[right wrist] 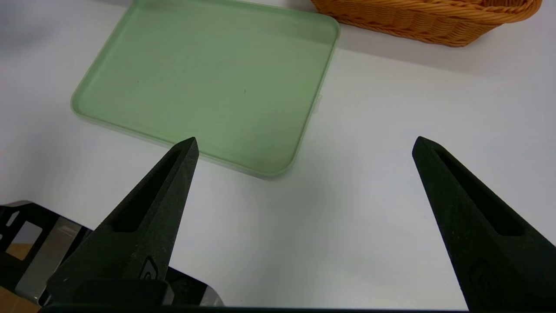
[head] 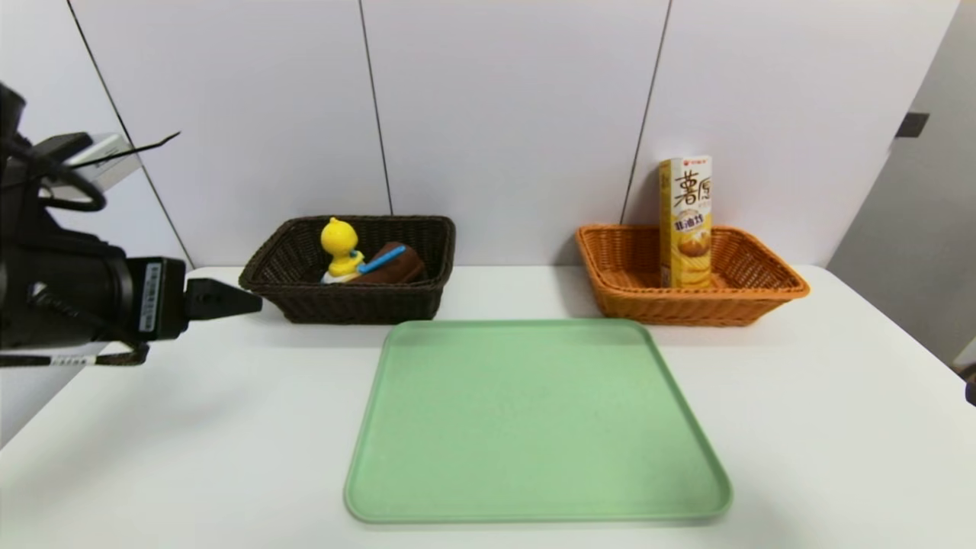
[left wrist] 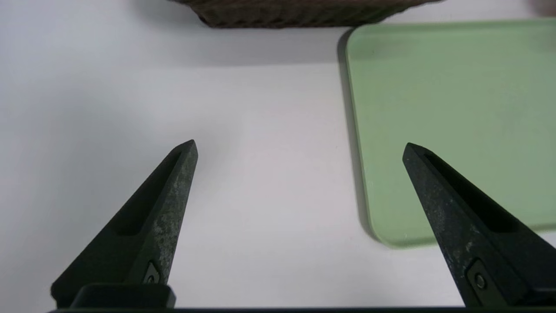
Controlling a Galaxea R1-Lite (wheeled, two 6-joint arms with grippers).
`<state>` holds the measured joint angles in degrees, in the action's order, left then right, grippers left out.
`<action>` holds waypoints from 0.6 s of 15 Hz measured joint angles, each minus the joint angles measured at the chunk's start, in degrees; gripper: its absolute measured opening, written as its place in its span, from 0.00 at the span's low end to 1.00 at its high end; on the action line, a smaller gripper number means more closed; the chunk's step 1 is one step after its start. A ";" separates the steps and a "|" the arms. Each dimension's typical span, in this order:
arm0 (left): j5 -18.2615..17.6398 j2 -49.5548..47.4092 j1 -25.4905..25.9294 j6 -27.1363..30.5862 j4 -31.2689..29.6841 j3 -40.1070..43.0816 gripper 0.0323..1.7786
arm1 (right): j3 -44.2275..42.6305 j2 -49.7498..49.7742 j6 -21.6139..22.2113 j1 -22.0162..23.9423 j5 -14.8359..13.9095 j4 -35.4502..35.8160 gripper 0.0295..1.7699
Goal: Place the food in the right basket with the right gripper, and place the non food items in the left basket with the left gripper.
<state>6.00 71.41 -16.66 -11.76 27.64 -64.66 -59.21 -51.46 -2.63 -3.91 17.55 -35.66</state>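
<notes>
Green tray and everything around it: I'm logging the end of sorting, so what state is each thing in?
Green tray: empty
Snack carton: upright, in orange basket
Yellow duck: upright, in dark basket
Left tool: open, empty
Right tool: open, empty

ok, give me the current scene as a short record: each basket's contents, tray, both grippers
dark brown basket: yellow duck toy, brown rolled towel, blue-handled tool
orange basket: tall yellow-and-white carton, standing upright, top well above the rim
green tray: nothing on it, on the white table in front of the baskets
left gripper: open, empty, over the table left of the tray
right gripper: open, empty, over the table near the tray's right side
sorting: looks complete, all visible items in baskets
</notes>
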 joint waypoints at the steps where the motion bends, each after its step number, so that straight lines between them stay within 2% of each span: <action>1: 0.06 -2.86 -0.65 0.05 0.17 2.49 0.94 | -0.02 0.46 -0.04 -0.13 -0.28 -0.01 0.96; 4: 0.34 -9.09 -1.38 2.07 0.45 7.08 0.95 | -0.02 2.84 -0.09 -0.20 -0.96 -0.54 0.96; 6: 1.91 -12.43 -1.49 2.40 0.48 8.59 0.95 | 0.15 4.71 -0.17 0.04 -4.68 -0.67 0.96; 8: 5.77 -15.04 -0.33 3.15 0.48 11.25 0.95 | 0.91 6.67 -0.20 0.22 -9.18 -0.72 0.96; 9: 7.62 -16.32 1.16 4.50 0.37 13.04 0.95 | 1.48 7.89 -0.20 0.50 -10.18 -0.69 0.96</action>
<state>13.62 55.09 -15.51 -7.27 28.00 -51.61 -57.73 -43.57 -2.83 -3.41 7.38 -36.35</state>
